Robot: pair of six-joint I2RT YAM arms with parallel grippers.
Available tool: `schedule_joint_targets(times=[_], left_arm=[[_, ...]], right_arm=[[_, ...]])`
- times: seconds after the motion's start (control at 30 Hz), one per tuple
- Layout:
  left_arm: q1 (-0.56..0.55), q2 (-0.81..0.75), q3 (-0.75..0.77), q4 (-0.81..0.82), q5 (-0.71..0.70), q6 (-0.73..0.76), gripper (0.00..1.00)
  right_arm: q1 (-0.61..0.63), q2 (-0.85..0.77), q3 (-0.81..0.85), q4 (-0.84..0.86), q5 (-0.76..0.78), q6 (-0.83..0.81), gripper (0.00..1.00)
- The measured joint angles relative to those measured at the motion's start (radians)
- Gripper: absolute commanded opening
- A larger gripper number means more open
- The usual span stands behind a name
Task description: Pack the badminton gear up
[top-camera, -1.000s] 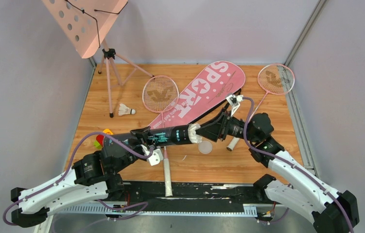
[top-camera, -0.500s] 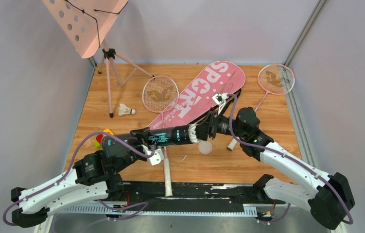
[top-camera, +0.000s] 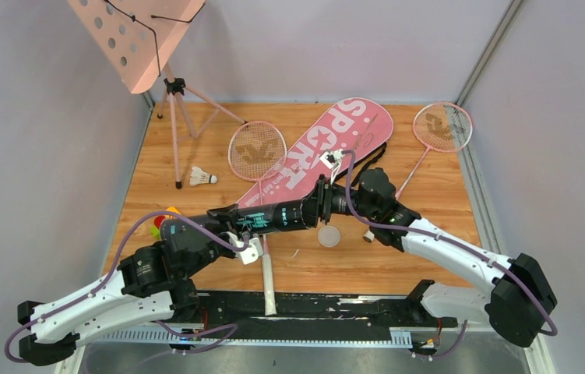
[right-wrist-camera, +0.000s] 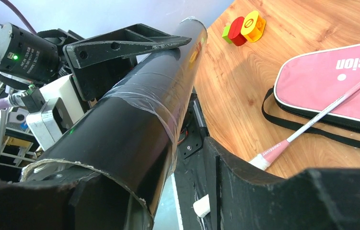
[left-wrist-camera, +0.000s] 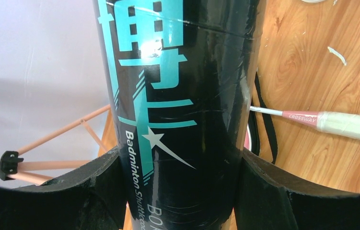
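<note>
Left hand is gripping the black cylindrical tube level over the wooden counter's near middle.
Right hand is straddling the tube's open rim, fingers spread, one standing clear of its wall.

Tube spanning left tool to right tool above the surface, racket bag behind both, one racket passing beneath the tube, second racket behind-right of right tool, shuttlecock behind left tool, lid just before right tool
</note>
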Motion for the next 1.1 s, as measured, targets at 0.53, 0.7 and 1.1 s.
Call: schedule_joint_targets(times=[0.53,0.7,1.1], left_arm=[[-0.001,0.004,0.000,0.014,0.011,-0.003,0.47],[-0.001,0.005,0.000,0.017,0.012,-0.003,0.47],[-0.001,0.005,0.000,0.017,0.026,-0.003,0.47]], right_arm=[[0.013,-0.128,0.002,-0.144,0.101,-0.027,0.69],[0.013,-0.232,0.002,-0.194,0.140,-0.049,0.57],[0.013,-0.232,0.002,-0.218,0.185,-0.064,0.23]])
